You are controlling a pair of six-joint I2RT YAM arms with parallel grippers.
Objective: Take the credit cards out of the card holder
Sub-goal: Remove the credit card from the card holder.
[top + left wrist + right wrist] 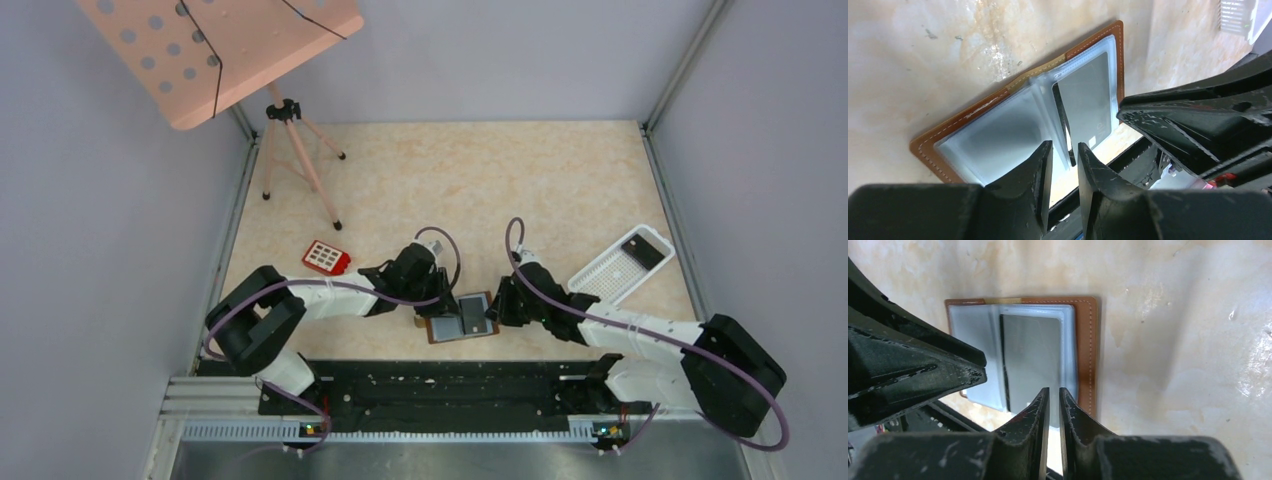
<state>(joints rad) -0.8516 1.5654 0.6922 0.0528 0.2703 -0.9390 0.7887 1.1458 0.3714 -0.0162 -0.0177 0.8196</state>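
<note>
Open on table (500, 190): card holder (461, 317), dark card (1030, 355) inside. Left tool (1065, 146) slightly parted, empty; right tool (1051, 390) almost closed, grip unclear.

No legible text or numbers

A small pale mark is seen on the grey card (1085, 100) in the card holder (998, 130), and white keys on the red keypad (326, 257), but nothing can be read

We see a beige table (480, 180) boxed by grey walls (100, 250). At ten o'clock stands a pink music stand (262, 42).
</note>
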